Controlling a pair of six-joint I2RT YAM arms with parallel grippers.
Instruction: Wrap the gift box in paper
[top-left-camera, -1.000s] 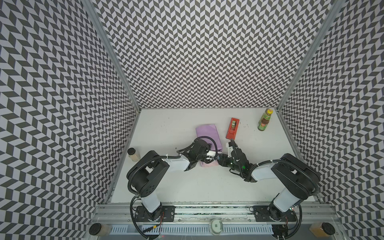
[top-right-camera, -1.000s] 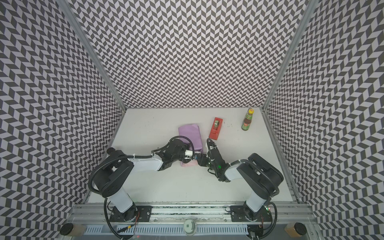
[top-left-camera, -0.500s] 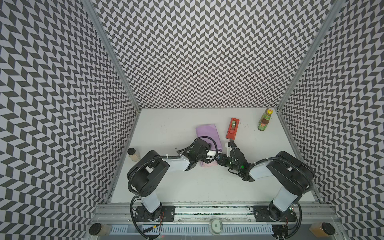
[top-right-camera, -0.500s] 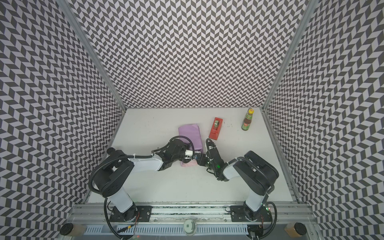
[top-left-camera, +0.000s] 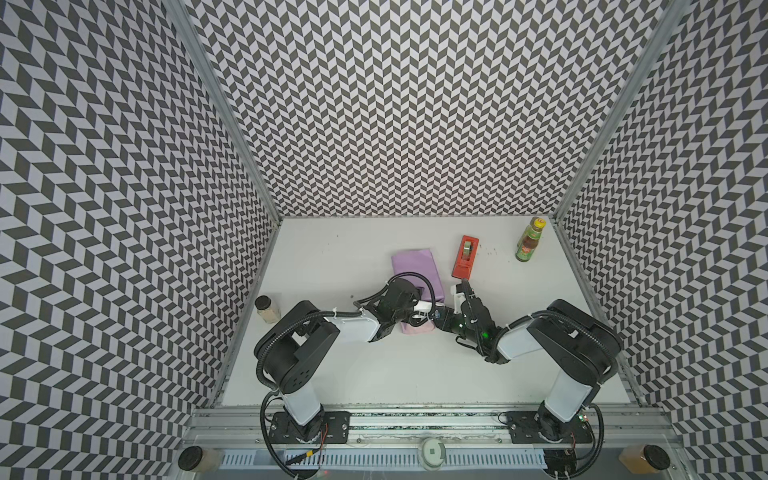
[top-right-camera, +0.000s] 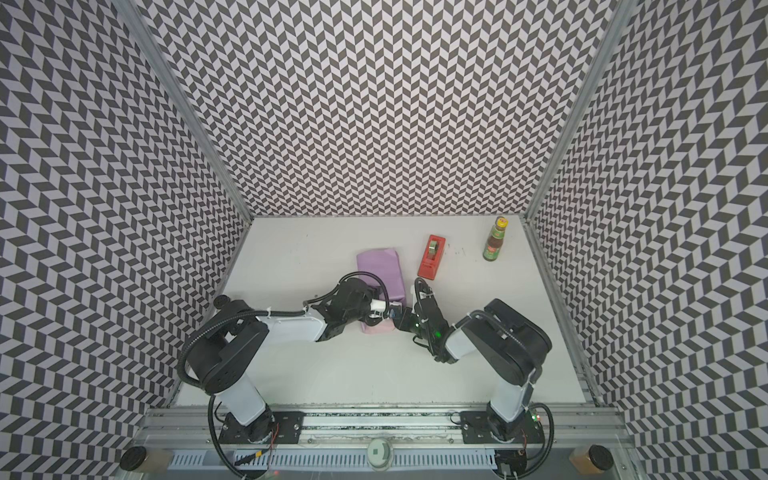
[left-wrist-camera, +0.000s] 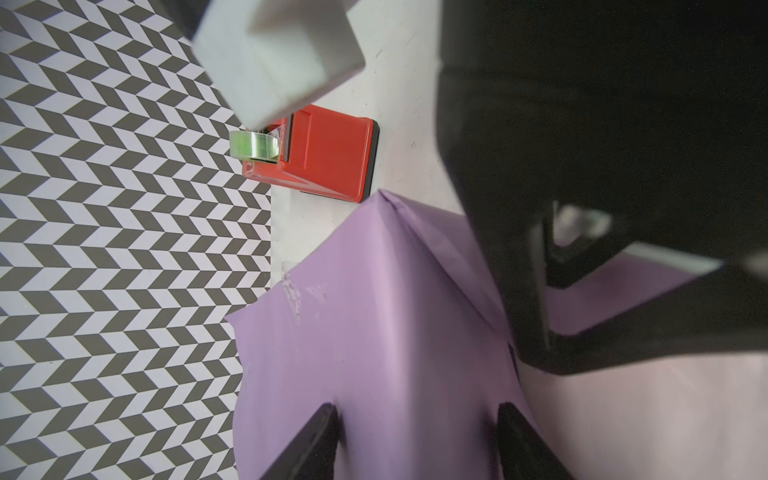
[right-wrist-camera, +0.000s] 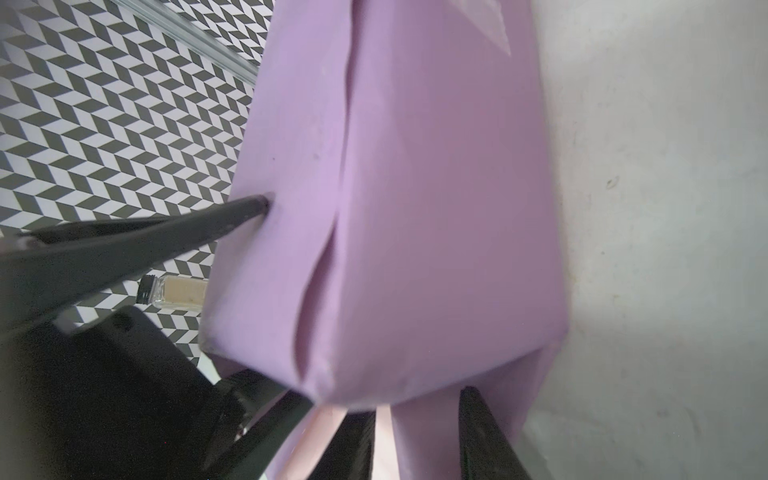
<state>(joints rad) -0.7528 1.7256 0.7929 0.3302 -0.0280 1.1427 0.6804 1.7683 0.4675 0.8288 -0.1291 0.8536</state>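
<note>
**Top views.** The paper lay as a lilac parcel in the middle of the table, near the tape dispenser. The box was wholly hidden inside it. Both tools crowded the parcel's near end: the left gripper was over it and the right gripper was at its corner. From here I could not read either jaw gap. A pink underside showed just below them.

**Left wrist.** The left gripper was spread wide, with its fingertips resting on lilac paper. The wrapped box was clamped between them. The right arm's dark, blurred body blocked much of the frame.

**Right wrist.** The right gripper stood narrowly apart astride the end flap. I could not tell whether it pinched. Its finger roots were cut off at the frame edge. One left finger touched the parcel with its tip.
</note>
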